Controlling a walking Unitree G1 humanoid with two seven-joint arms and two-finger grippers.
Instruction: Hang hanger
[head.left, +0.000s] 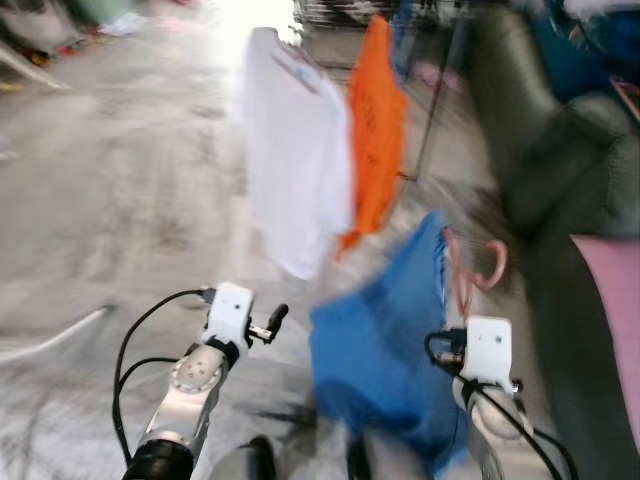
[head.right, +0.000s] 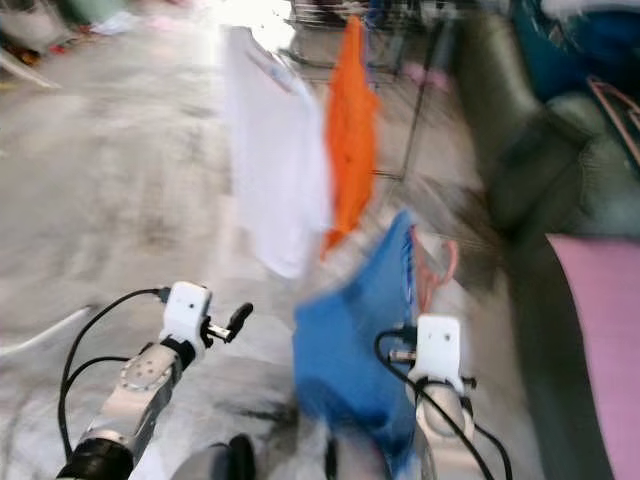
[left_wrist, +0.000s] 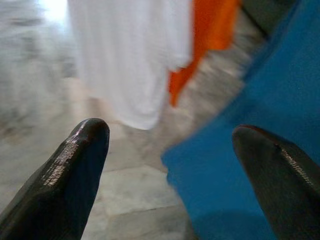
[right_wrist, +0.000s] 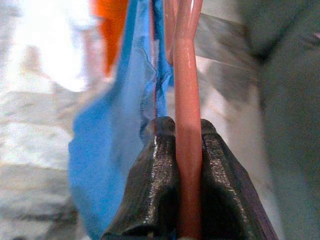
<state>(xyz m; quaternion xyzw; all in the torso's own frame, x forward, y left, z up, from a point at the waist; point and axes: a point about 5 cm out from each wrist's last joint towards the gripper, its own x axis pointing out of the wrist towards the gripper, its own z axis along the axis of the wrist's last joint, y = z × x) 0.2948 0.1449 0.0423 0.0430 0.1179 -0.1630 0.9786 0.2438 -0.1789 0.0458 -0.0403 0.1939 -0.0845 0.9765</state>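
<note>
My right gripper is shut on the stem of a pink hanger. A blue shirt hangs from that hanger, low in front of me, and the pink hook sticks up beside it. My left gripper is open and holds nothing; it is raised just left of the blue shirt. Ahead, a white shirt and an orange shirt hang side by side from a clothes rack. The eye views are blurred by motion.
A dark green sofa runs along the right side, with a pink cloth near its front. A thin rack pole stands right of the orange shirt. Grey stone floor spreads out to the left.
</note>
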